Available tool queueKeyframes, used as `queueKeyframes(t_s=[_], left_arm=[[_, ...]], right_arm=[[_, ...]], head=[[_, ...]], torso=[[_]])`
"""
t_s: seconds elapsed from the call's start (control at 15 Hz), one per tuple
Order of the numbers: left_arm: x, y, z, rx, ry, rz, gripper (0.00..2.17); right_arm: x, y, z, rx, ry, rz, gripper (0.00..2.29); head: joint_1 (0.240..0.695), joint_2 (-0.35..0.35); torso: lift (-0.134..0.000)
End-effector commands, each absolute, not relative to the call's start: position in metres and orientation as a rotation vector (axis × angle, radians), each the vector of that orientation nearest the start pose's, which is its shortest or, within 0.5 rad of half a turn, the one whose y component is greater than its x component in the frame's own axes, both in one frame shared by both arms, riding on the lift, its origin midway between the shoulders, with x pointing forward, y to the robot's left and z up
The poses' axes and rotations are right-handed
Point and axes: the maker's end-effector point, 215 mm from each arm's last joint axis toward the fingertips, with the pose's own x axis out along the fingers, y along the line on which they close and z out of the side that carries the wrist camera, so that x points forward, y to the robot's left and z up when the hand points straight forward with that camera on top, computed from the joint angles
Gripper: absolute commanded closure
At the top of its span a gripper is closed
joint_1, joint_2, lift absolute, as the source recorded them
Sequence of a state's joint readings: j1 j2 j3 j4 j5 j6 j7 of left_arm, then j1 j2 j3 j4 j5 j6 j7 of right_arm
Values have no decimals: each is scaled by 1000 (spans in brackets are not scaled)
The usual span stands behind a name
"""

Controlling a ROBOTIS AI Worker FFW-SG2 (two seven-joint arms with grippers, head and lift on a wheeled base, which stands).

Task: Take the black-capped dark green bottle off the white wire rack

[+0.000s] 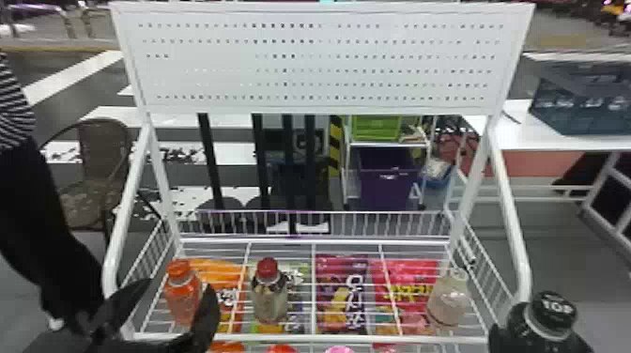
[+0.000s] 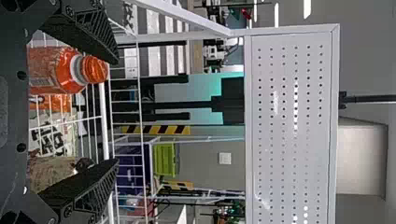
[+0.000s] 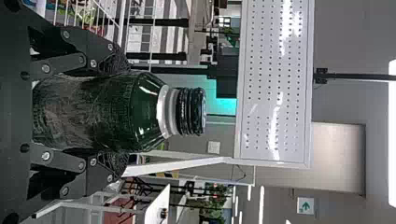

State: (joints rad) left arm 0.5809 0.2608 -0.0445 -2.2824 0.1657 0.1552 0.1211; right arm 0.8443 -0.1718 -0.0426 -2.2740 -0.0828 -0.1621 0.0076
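Observation:
The black-capped dark green bottle (image 1: 548, 315) is at the bottom right in the head view, outside the rack's right side, with my right gripper (image 1: 498, 339) at it. In the right wrist view the bottle (image 3: 112, 109) is clasped between both fingers of my right gripper (image 3: 126, 111), its cap and shoulder standing past the tips. The white wire rack (image 1: 310, 338) fills the lower middle. My left gripper (image 1: 180, 287) stands open at the rack's front left, near an orange bottle; in the left wrist view nothing is clasped by the left gripper (image 2: 116, 112).
On the rack stand the orange bottle (image 1: 182, 298), a red-capped bottle (image 1: 269, 295) and a pale clear bottle (image 1: 448, 300), among colourful snack bags (image 1: 342, 293). Sloping side posts (image 1: 509, 211) and a perforated panel (image 1: 319, 61) rise from the rack.

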Motion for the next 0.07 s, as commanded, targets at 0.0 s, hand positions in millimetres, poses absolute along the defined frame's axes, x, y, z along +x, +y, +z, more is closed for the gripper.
queueKeyframes(t_s=[0.0], left_arm=[[427,225,-293,35,46,-79,144]], right_arm=[[353,-239,-298,-64,-21,97,1501]], head=[[499,0]], torso=[[0]])
